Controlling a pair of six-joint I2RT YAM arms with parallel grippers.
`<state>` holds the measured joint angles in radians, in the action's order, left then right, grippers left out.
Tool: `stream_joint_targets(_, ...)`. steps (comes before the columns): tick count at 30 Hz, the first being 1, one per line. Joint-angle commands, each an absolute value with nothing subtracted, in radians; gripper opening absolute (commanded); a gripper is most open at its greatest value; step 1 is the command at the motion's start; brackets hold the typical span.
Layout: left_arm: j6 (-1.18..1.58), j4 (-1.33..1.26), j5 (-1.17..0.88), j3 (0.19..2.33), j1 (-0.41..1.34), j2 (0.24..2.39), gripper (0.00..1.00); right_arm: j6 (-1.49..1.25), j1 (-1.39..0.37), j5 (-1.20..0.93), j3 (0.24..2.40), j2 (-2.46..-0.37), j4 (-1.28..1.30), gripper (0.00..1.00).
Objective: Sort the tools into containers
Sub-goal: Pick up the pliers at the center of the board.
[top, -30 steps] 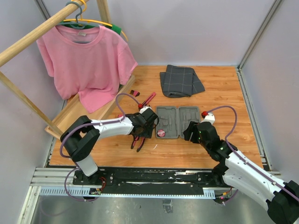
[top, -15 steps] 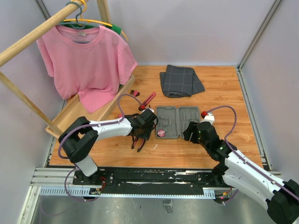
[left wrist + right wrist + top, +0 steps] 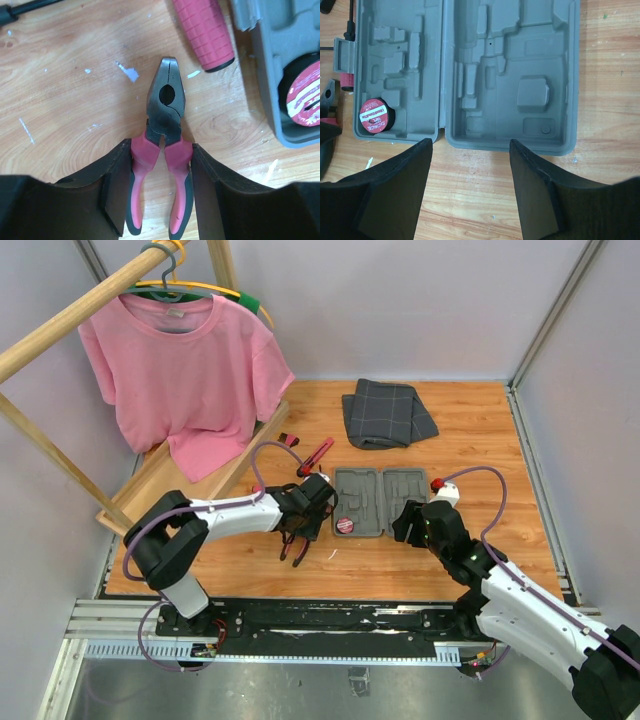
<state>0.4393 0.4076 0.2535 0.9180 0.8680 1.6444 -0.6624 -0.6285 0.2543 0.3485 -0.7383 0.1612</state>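
Pliers [image 3: 165, 100] with pink-and-black handles lie on the wooden table, head pointing away from my left gripper [image 3: 161, 147]. Its two fingers press on the outer sides of the handles. From above, the left gripper [image 3: 300, 523] sits just left of the open grey tool case [image 3: 375, 502], with the pliers' handles [image 3: 293, 551] sticking out below it. A roll of black tape with a red label rests in the case's [image 3: 505, 75] left half. My right gripper [image 3: 470, 145] hangs open over bare wood at the case's near edge, holding nothing. A pink screwdriver handle [image 3: 204, 30] lies beyond the pliers.
Two red-handled tools [image 3: 318, 453] [image 3: 288, 439] lie behind the case near a wooden rack's base [image 3: 150, 480]. A pink T-shirt [image 3: 185, 370] hangs on the rack. A folded grey cloth [image 3: 388, 412] lies at the back.
My left gripper has shifted slightly right over the pliers. The right arm has not moved.
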Motion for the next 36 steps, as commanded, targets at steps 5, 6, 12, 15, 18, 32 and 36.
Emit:
stream_joint_targets(5, 0.471, 0.474, 0.315, 0.916, 0.869, 1.527, 0.01, -0.673, -0.615, 0.258, 0.354, -0.736, 0.157, 0.64)
stream_joint_targets(6, 0.472, 0.477, 0.321, 0.918, 0.87, 1.516, 0.0, -0.674, -0.615, 0.258, 0.355, -0.736, 0.158, 0.64)
stream_joint_targets(12, 0.48, 0.477, 0.337, 0.933, 0.869, 1.435, 0.0, -0.673, -0.615, 0.264, 0.361, -0.723, 0.171, 0.64)
stream_joint_targets(15, 0.489, 0.458, 0.336, 0.938, 0.867, 1.404, 0.01, -0.673, -0.615, 0.276, 0.366, -0.7, 0.186, 0.64)
stream_joint_targets(18, 0.497, 0.428, 0.324, 0.943, 0.865, 1.37, 0.0, -0.669, -0.615, 0.299, 0.372, -0.667, 0.206, 0.64)
stream_joint_targets(32, 0.541, 0.226, 0.216, 1.017, 0.865, 1.371, 0.0, -0.618, -0.616, 0.408, 0.388, -0.401, 0.303, 0.65)
stream_joint_targets(36, 0.545, 0.188, 0.199, 1.031, 0.865, 1.39, 0.0, -0.594, -0.616, 0.5, 0.398, -0.318, 0.357, 0.65)
